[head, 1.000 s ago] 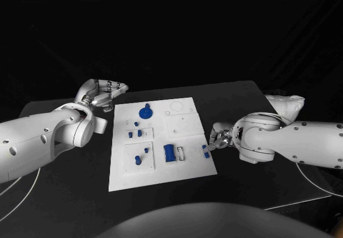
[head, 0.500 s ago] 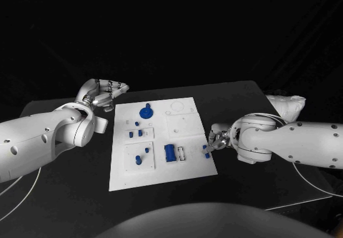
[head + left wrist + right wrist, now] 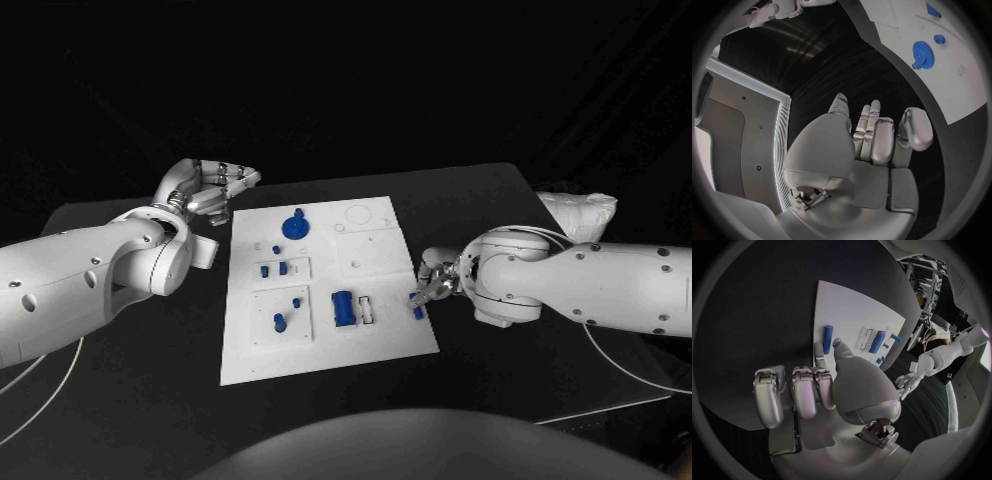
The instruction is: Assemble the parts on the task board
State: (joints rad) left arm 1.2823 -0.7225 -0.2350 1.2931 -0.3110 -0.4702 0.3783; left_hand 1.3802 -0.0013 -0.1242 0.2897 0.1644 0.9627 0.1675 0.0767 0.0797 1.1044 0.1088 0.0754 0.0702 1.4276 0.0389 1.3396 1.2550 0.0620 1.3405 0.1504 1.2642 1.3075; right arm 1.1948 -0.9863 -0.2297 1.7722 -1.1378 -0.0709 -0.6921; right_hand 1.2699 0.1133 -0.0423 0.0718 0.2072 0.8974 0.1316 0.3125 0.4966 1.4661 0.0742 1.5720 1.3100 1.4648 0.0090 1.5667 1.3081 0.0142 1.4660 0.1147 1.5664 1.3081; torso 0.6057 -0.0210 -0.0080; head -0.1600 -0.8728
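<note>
Silver fingers (image 3: pixel 795 395) of the right hand (image 3: pixel 433 283) curl downward at the right edge of the board (image 3: pixel 378 345), their tips just above a blue peg (image 3: pixel 418 307) that lies near that edge. Whether they touch or pinch the peg cannot be told; in the right wrist view one blue peg lies on the board just beyond the fingertips, apart from them as far as that view shows. The right arm (image 3: pixel 606 285) reaches in from the right over the black desk (image 3: pixel 490 200).

Fingers (image 3: pixel 873 135) of the left hand (image 3: pixel 206 186) are curled in together with nothing in them, and the hand hovers off the board's far left corner, over bare desk. The left arm (image 3: pixel 87 280) comes in from the left.

On the board, a blue gear (image 3: pixel 293 226) sits at the far left with a small blue knob just beyond it. Nearer lie two raised white plates: the farther one holds two small blue pieces (image 3: pixel 270 269), the nearer one a blue peg (image 3: pixel 277 322) and a small blue stud. To their right, near the board's middle, a blue block (image 3: pixel 342 308) lies beside a small white frame (image 3: pixel 368 308). The board's far right part shows faint ring outlines and small holes.
</note>
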